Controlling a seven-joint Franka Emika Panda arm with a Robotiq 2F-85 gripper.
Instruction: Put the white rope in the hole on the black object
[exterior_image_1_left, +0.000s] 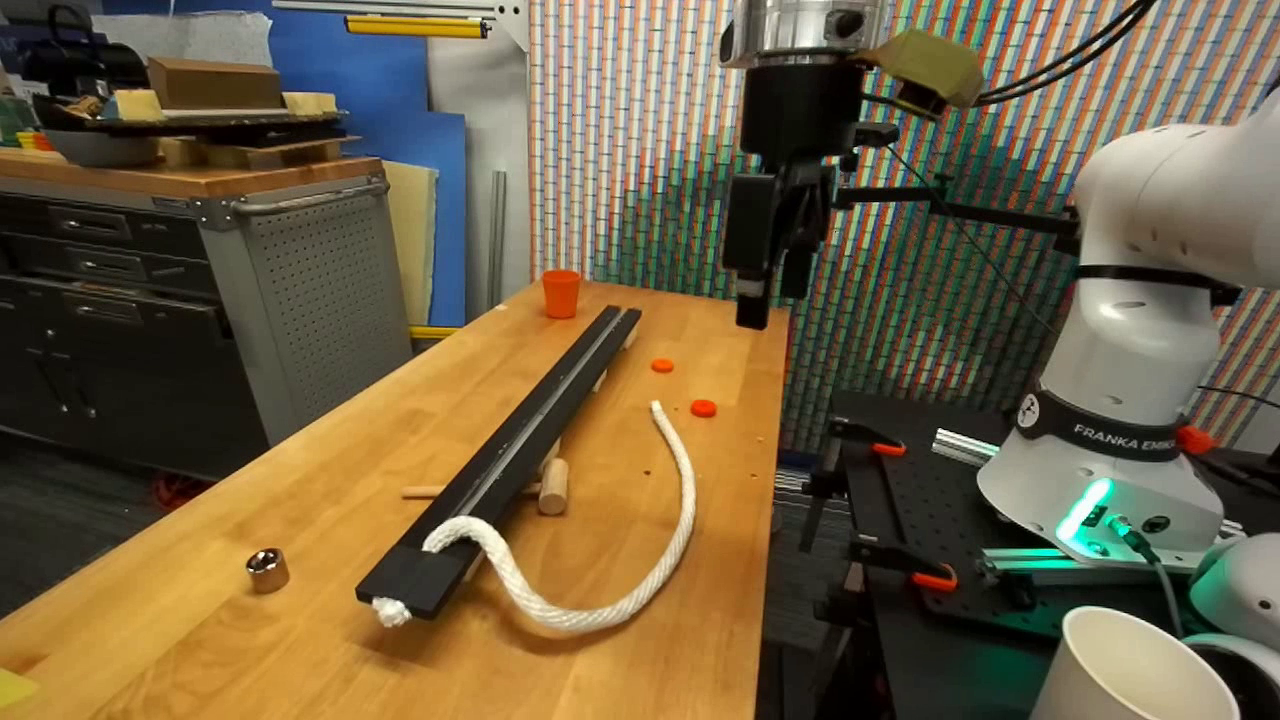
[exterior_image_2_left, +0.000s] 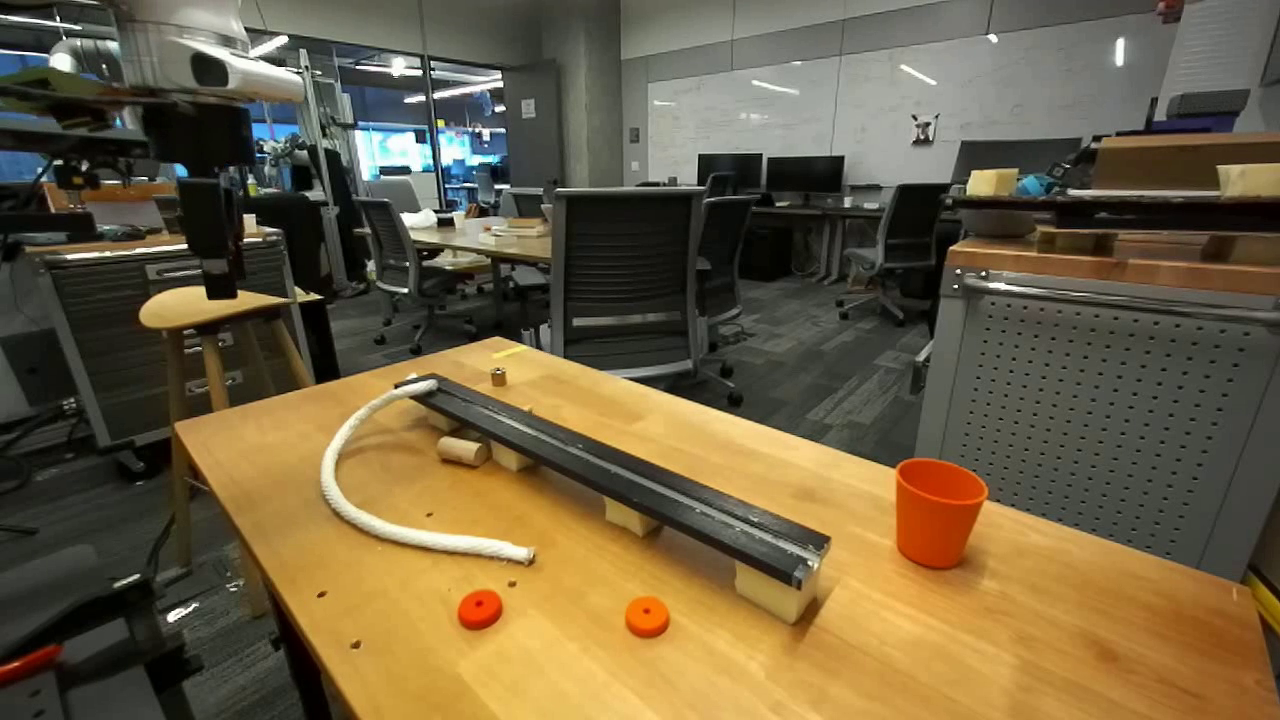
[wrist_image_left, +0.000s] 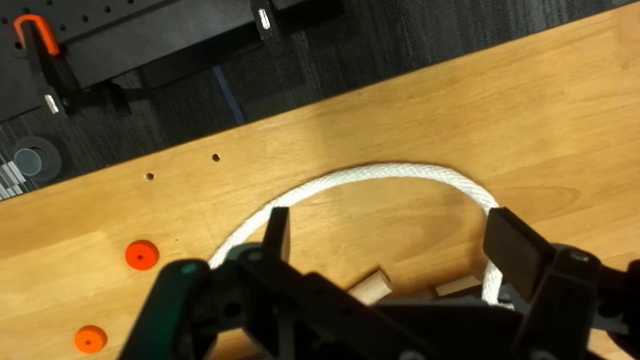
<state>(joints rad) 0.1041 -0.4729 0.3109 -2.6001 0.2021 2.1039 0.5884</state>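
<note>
The white rope (exterior_image_1_left: 655, 585) lies in a wide curve on the table beside the black bar (exterior_image_1_left: 520, 430). Both also show in an exterior view, the rope (exterior_image_2_left: 350, 510) and the grooved bar (exterior_image_2_left: 620, 470). One rope end passes into the groove and under the bar's end piece (exterior_image_1_left: 412, 575). A frayed white tip sticks out past that end. The rope's other end lies free on the table. My gripper (exterior_image_1_left: 775, 300) is open and empty, high above the table. In the wrist view its fingers (wrist_image_left: 390, 212) are wide apart, with the rope (wrist_image_left: 390, 171) far below; the bar is mostly hidden.
Pale blocks (exterior_image_2_left: 775, 590) prop up the bar. A wooden cylinder (exterior_image_1_left: 553, 487) lies beside it. Two orange discs (exterior_image_2_left: 480, 608) (exterior_image_2_left: 647, 616), an orange cup (exterior_image_2_left: 938, 512) and a metal nut (exterior_image_1_left: 267, 570) stand on the table. A tool cabinet (exterior_image_1_left: 310, 280) stands behind.
</note>
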